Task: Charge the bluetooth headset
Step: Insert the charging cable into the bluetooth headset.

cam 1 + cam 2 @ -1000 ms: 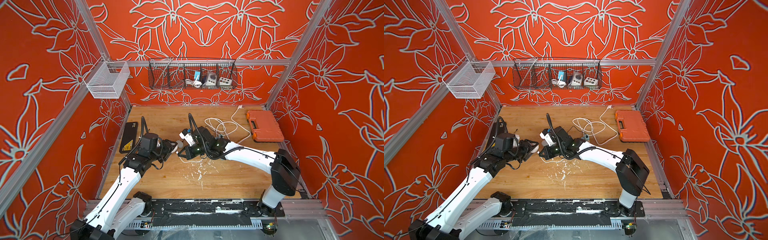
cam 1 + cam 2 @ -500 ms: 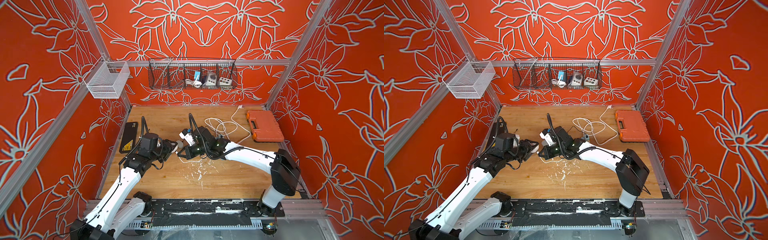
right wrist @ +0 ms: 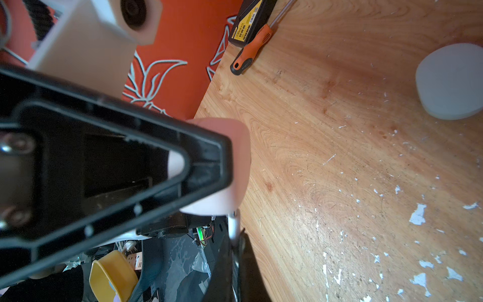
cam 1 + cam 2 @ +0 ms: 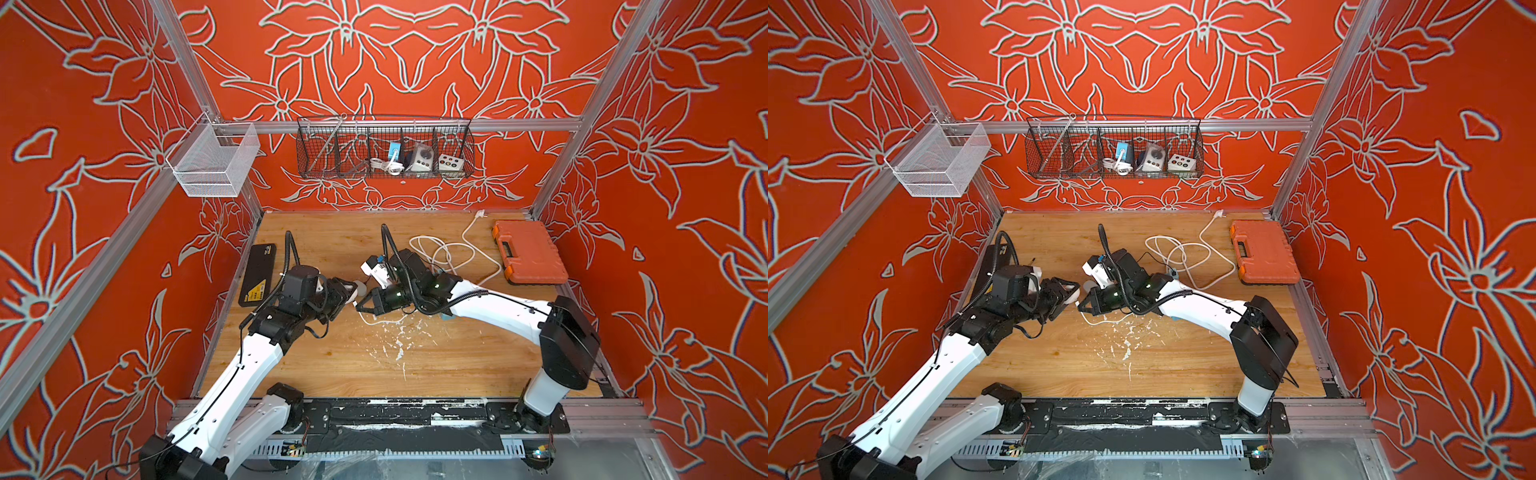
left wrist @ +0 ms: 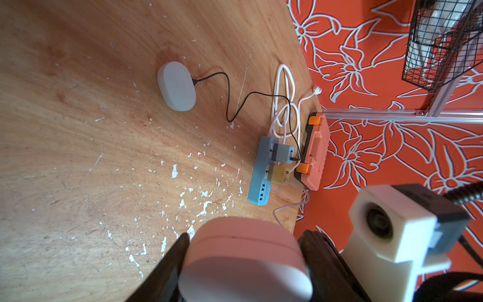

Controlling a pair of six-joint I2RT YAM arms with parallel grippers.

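While aloft, case (image 5: 243, 261) lengthwise across jaws

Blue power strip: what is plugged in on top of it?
On the blue power strip sit a grey adapter and a yellow adapter. The sockets under them are covered.

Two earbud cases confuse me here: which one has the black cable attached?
The white case lying on the table, with the black cable at its end. The pink case is held in the left gripper.
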